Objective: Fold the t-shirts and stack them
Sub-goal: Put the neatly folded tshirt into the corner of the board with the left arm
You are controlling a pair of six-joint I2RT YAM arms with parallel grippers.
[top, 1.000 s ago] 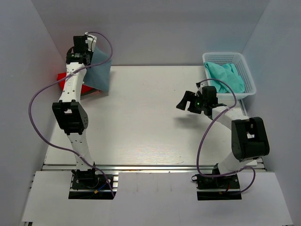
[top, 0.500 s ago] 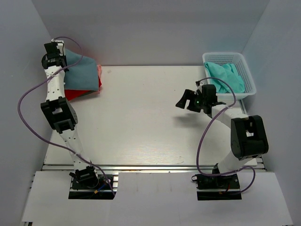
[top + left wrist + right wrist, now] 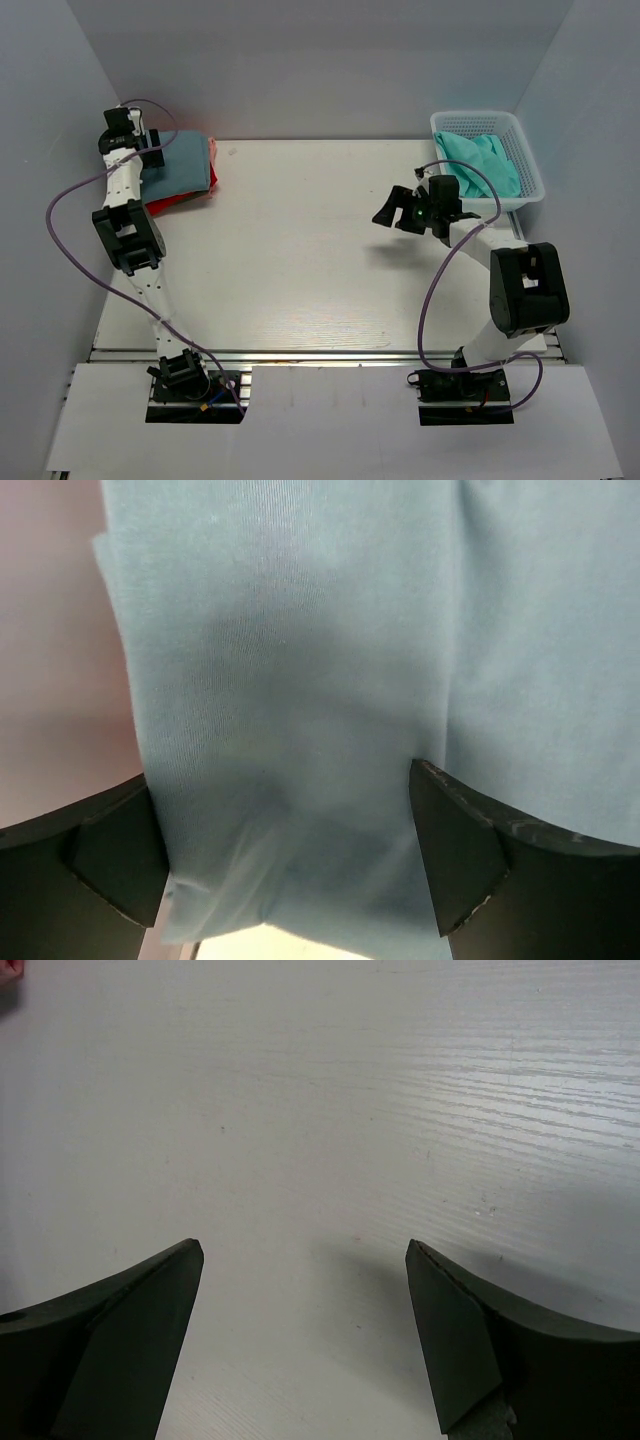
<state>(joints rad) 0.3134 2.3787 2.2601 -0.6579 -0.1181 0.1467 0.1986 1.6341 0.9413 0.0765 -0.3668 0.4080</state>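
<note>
**Blue-grey shirt on the far-left pile, both grippers wide**

The white wood-grain table point(image 3: 300, 270) sat inside a booth of plain, pale grey walls point(image 3: 330, 70). At its far-left corner the blue-grey t-shirt point(image 3: 188, 160) lay folded on top of the red t-shirt point(image 3: 172, 203), with a pink edge point(image 3: 212, 150) showing on the pile's right side. The left gripper point(image 3: 152, 152) hung over that pile with its jaws spread wide, blue-grey cloth filling the gap between them. The right gripper point(image 3: 392, 212) hovered over bare table at mid-right, also wide and holding nothing. A teal t-shirt point(image 3: 482, 160) lay crumpled in the white mesh basket point(image 3: 532, 175) at the far-right corner.
</note>
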